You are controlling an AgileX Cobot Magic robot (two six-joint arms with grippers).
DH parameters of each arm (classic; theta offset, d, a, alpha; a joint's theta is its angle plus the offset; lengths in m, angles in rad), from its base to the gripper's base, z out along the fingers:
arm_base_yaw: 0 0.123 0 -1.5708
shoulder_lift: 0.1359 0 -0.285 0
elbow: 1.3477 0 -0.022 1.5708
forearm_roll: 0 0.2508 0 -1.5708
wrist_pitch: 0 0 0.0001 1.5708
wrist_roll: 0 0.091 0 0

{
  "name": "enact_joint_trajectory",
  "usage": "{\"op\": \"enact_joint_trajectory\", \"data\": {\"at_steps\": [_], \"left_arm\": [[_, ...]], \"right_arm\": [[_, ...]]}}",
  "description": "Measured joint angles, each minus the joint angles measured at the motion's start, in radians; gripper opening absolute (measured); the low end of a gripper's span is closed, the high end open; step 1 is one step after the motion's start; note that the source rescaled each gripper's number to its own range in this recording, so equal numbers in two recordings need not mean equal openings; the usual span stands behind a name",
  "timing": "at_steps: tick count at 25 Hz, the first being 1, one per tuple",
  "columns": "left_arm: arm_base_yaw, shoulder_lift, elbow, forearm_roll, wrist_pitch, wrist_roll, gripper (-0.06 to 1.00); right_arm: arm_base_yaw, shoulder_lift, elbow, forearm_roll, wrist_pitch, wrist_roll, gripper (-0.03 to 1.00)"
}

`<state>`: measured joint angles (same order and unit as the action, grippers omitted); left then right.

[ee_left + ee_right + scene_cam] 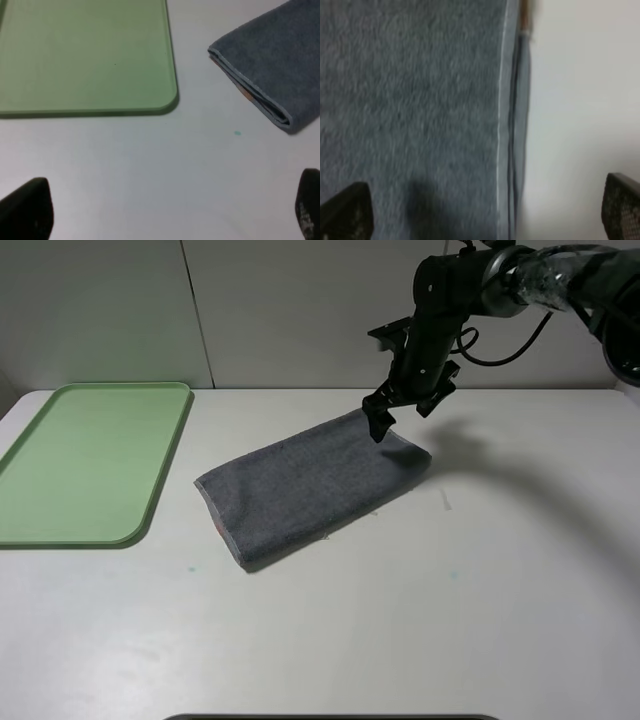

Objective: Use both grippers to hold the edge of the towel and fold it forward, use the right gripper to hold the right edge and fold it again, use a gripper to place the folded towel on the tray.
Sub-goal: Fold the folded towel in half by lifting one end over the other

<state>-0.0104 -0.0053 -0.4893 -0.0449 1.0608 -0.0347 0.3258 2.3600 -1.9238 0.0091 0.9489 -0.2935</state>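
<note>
Folded towel (315, 485) lay on tabletop (450, 620) beside tray (90, 460), right end effector (403, 410) hovered wide over its hemmed edge (500, 125), left end effector (167, 212) wide, empty.

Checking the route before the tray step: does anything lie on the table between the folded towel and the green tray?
Nothing visible does. Only bare table separates the folded towel from the tray, whose surface also holds nothing.
</note>
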Motion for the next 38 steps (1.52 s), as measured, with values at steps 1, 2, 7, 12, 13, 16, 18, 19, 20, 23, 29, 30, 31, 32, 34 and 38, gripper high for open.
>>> {"op": "enact_joint_trajectory", "data": {"at_steps": [1, 2, 7, 12, 13, 16, 18, 19, 20, 23, 29, 30, 31, 32, 34, 38], "left_arm": [[0.0, 0.0, 0.0, 0.0, -0.001, 0.0, 0.98], [0.0, 0.0, 0.0, 0.0, -0.001, 0.0, 0.98], [0.0, 0.0, 0.0, 0.0, -0.004, 0.0, 0.98], [0.0, 0.0, 0.0, 0.0, -0.004, 0.0, 0.98], [0.0, 0.0, 0.0, 0.0, -0.004, 0.0, 0.98], [0.0, 0.0, 0.0, 0.0, -0.005, 0.0, 0.98], [0.0, 0.0, 0.0, 0.0, -0.005, 0.0, 0.98], [0.0, 0.0, 0.0, 0.0, -0.005, 0.0, 0.98], [0.0, 0.0, 0.0, 0.0, -0.005, 0.0, 0.98], [0.0, 0.0, 0.0, 0.0, -0.005, 0.0, 0.98], [0.0, 0.0, 0.0, 0.0, -0.005, 0.0, 0.98], [0.0, 0.0, 0.0, 0.0, -0.005, 0.0, 0.98], [0.0, 0.0, 0.0, 0.0, -0.005, 0.0, 0.98], [0.0, 0.0, 0.0, 0.0, -0.005, 0.0, 0.98], [0.0, 0.0, 0.0, 0.0, -0.005, 0.0, 0.98], [0.0, 0.0, 0.0, 0.0, -0.005, 0.0, 0.98]], "right_arm": [[0.0, 0.007, 0.0, -0.002, -0.01, -0.005, 1.0], [0.0, 0.012, 0.0, -0.009, -0.014, -0.011, 1.0], [0.0, 0.052, 0.0, -0.021, -0.036, -0.029, 1.0], [-0.007, 0.078, -0.001, -0.032, -0.061, -0.032, 1.0], [-0.012, 0.081, -0.001, -0.023, -0.061, -0.032, 1.0], [-0.027, 0.091, -0.007, 0.007, -0.056, -0.034, 1.0], [-0.037, 0.094, -0.008, 0.032, -0.051, -0.048, 1.0], [-0.04, 0.094, -0.009, 0.04, -0.046, -0.053, 1.0], [-0.043, 0.095, -0.009, 0.043, -0.045, -0.059, 1.0], [-0.046, 0.096, -0.009, 0.049, -0.041, -0.062, 1.0], [-0.046, 0.096, -0.009, 0.055, -0.023, -0.065, 0.61], [-0.046, 0.096, -0.009, 0.055, -0.02, -0.066, 0.53], [-0.046, 0.096, -0.009, 0.055, -0.02, -0.066, 0.45], [-0.046, 0.096, -0.009, 0.055, -0.017, -0.066, 0.38], [-0.046, 0.096, -0.009, 0.055, -0.017, -0.067, 0.26], [-0.046, 0.096, -0.009, 0.053, -0.016, -0.069, 0.08]]}}
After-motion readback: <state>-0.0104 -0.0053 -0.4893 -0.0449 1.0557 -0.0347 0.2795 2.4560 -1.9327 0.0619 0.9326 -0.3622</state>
